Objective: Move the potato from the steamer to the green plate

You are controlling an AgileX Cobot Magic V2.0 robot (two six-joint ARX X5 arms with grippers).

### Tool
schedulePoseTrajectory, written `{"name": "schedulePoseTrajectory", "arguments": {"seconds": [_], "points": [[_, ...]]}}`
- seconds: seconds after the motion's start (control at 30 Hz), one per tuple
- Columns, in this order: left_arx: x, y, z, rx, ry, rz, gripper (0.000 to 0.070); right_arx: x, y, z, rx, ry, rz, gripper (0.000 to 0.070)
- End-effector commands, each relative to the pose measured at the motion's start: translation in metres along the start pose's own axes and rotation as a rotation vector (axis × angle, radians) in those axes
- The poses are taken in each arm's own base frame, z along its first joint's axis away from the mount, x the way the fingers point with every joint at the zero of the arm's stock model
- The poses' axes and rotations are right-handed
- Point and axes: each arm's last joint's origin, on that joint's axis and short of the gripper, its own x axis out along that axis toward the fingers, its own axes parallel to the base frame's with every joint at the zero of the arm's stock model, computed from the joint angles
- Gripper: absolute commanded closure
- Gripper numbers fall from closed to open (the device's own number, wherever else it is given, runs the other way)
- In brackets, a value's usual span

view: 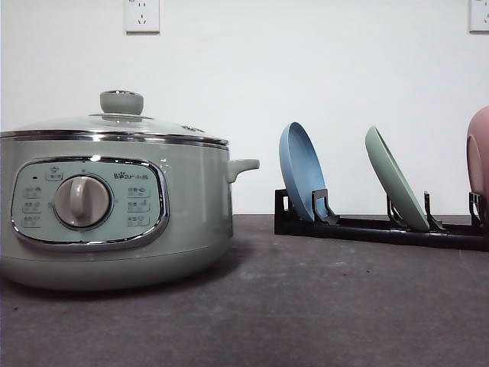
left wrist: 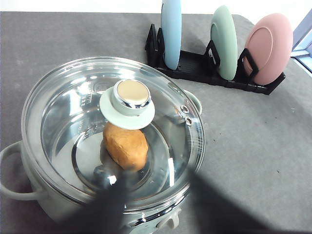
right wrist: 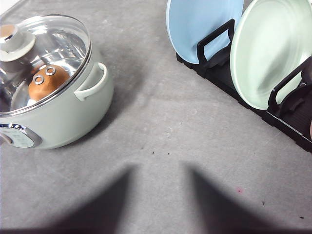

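Three plates stood on edge in a black rack on the dark grey table: the blue plate, the green plate and the pink plate, each in its own slot and apart from its neighbours. The steamer sat well apart from the rack, with a broad strip of bare tabletop between its side handle and the rack's near end. Its glass lid was closed, seated on the chrome rim.

From the left wrist view, the potato lay on the steamer's metal floor, directly under the lid knob and clear of the inner wall all round. From the right wrist view, the same potato appeared through the glass beside two small lid vents. The front view hid the potato behind the steamer's opaque wall but showed the dial panel.

Only blurred dark shapes at the bottom edge of each wrist view marked the fingers; the right gripper was spread. Judging by the wrist views, the left camera looked down on the lid, and the right camera looked down on open table between steamer and rack, with the green plate near.
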Motion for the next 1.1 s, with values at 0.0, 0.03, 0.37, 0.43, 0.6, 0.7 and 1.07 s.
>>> {"name": "schedulePoseTrajectory", "arguments": {"seconds": [0.0, 0.03, 0.37, 0.43, 0.6, 0.7, 1.07], "points": [[-0.003, -0.002, 0.006, 0.029, -0.021, -0.006, 0.0202, -0.003, 0.002, 0.005, -0.010, -0.017, 0.003, 0.0128], [-0.003, -0.002, 0.006, 0.029, -0.021, -0.006, 0.0180, -0.003, 0.002, 0.005, -0.009, -0.017, 0.003, 0.0127], [-0.003, -0.002, 0.006, 0.029, -0.021, -0.006, 0.0179, -0.003, 0.002, 0.005, -0.007, -0.017, 0.003, 0.0127], [-0.003, -0.002, 0.006, 0.029, -0.021, -0.006, 0.0180, -0.003, 0.002, 0.005, -0.007, -0.017, 0.003, 0.0127], [-0.003, -0.002, 0.006, 0.028, -0.020, -0.006, 0.0181, -0.003, 0.001, 0.007, 0.022, -0.032, 0.002, 0.0127], [-0.003, -0.002, 0.006, 0.027, -0.019, -0.006, 0.0181, -0.003, 0.001, 0.011, 0.069, -0.076, 0.002, 0.0128], [-0.003, -0.002, 0.005, 0.023, -0.015, -0.006, 0.0181, 0.014, -0.012, 0.062, 0.165, -0.179, 0.013, 0.0166]]}}
